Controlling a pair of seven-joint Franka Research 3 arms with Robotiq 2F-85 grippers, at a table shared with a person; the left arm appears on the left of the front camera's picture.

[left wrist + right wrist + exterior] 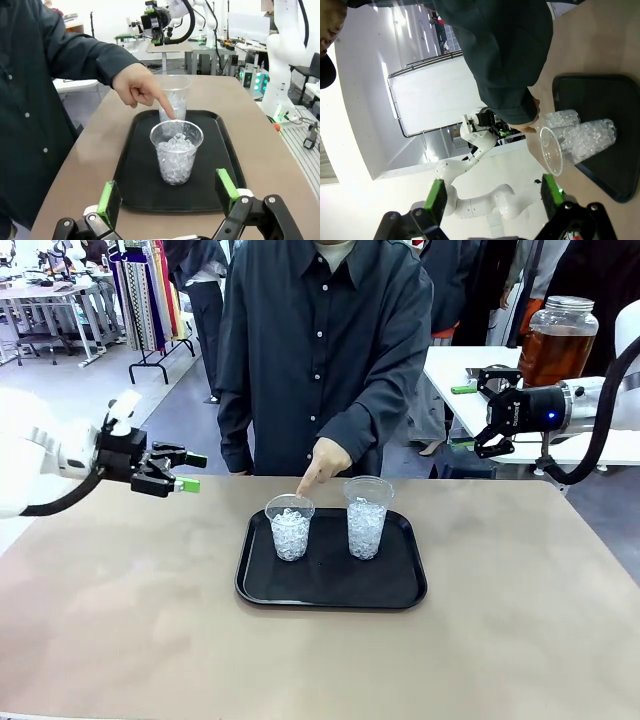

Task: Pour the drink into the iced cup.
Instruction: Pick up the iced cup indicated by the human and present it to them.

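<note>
Selection stage, by the look of it: nothing poured, no amber in either cup.

At far left, left gripper [190, 472] hovering by the far corner of the table [120, 620], well apart from the tray [400, 592], jaws wide apart and empty. On the tray's left half, shorter cup [290, 532] packed with ice, with the person's hand [326, 460] pointing down at its rim. Just beside it to the right, taller cup [367, 520], likewise iced and without drink. Farther right, right gripper [484, 412] raised past the table's edge, jaws spread, holding nothing. Behind that, on a white side table [450, 365], the jar [568, 320] with the drink [548, 358] inside, lid on, well apart from both cups.

Next, probably: bringing the drink and the pointed-at cup together. Calls for a firm hold on a heavy glass jar, or an upright carry of a light cup, then a slow pour over loose ice.

From the front view: the jar's place and both arms' spacing. From the left wrist view: shorter cup nearest, squarely between the green pads, fingertip coming down at its far rim. From the right wrist view: both cups sideways and overlapping, so hard to separate.
</note>
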